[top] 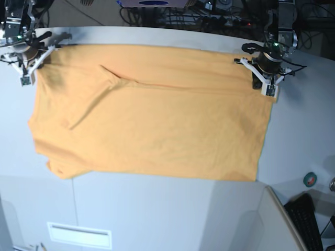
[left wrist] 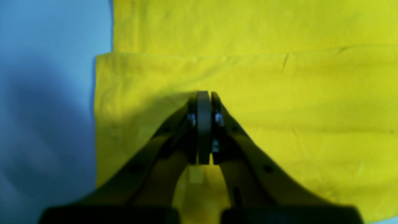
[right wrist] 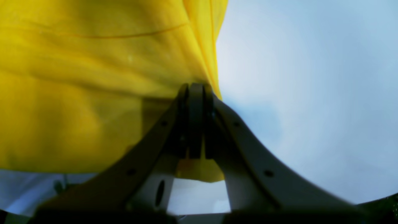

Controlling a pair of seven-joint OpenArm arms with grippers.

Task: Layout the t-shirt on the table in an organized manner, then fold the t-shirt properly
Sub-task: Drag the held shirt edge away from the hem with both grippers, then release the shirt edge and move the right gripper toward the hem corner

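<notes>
Base view, orange t-shirt (top: 152,125) spread across the table (top: 157,209); left gripper (top: 264,86) and right gripper (top: 27,73) closed, seemingly pinching its far corners

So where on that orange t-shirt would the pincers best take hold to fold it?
Probably at the two far corners of the t-shirt, coming from above at the table's far side. It lies spread flat, so only edges and corners offer cloth to pinch. Both pincers, left and right, are already shut there.

Tangled cables (top: 209,18) and electronics crowd the dark far edge of the workspace, while a black keyboard (top: 309,222) and a roll of tape (top: 311,179) sit at lower right.
</notes>
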